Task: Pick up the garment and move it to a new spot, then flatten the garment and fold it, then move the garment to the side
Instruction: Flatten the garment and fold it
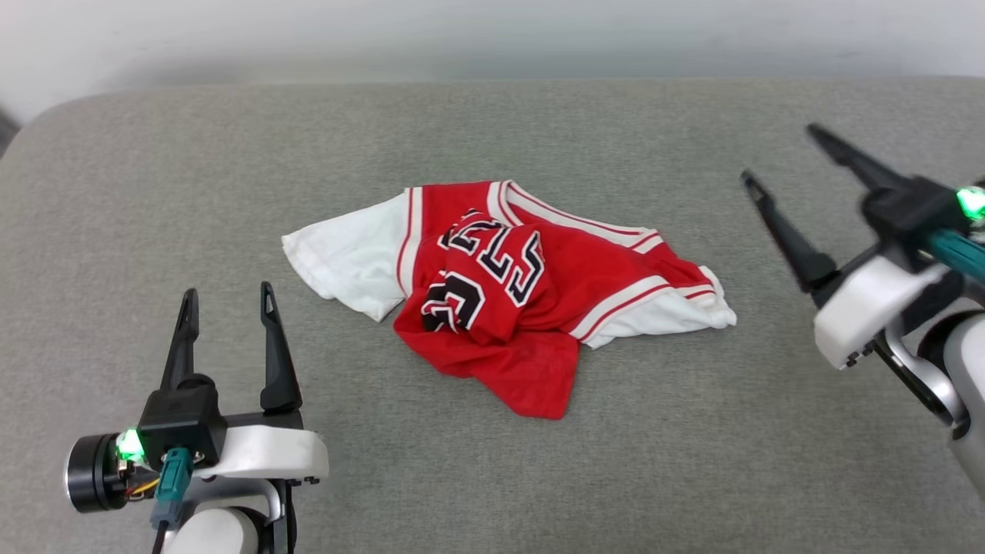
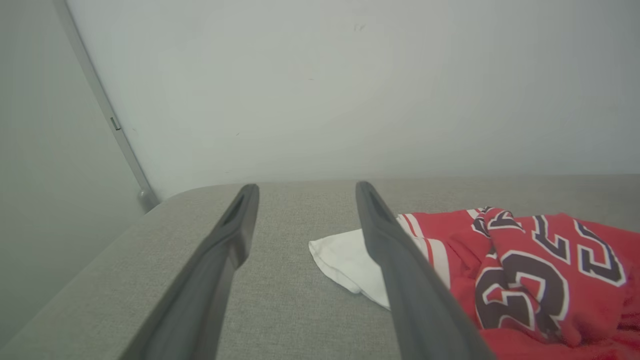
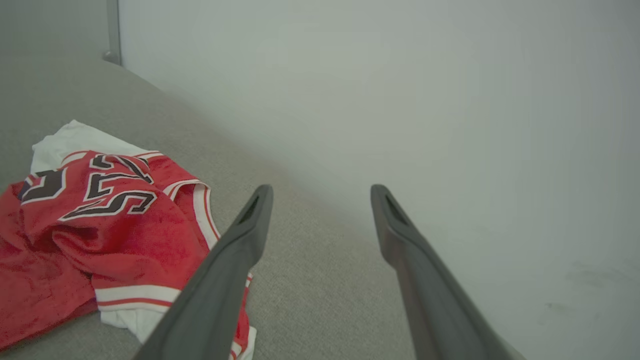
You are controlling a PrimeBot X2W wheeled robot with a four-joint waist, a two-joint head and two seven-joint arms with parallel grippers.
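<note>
The garment [image 1: 508, 285], a red jersey with white sleeves, striped trim and black white-outlined lettering, lies crumpled in the middle of the grey padded surface [image 1: 492, 138]. My left gripper [image 1: 228, 293] stands open at the lower left, apart from the white sleeve, with nothing between its fingers. My right gripper [image 1: 777, 154] hangs open at the right, raised and well clear of the cloth. The left wrist view shows the garment [image 2: 525, 270] to the right of my left gripper [image 2: 306, 189]. In the right wrist view the garment [image 3: 100, 215] lies left of my right gripper [image 3: 320, 190].
The grey surface has a rounded back-left corner [image 1: 69, 108] and meets a pale wall [image 1: 492, 38] behind. A grey vertical strip [image 2: 100, 100] runs down the wall by that corner. Bare fabric spreads all around the garment.
</note>
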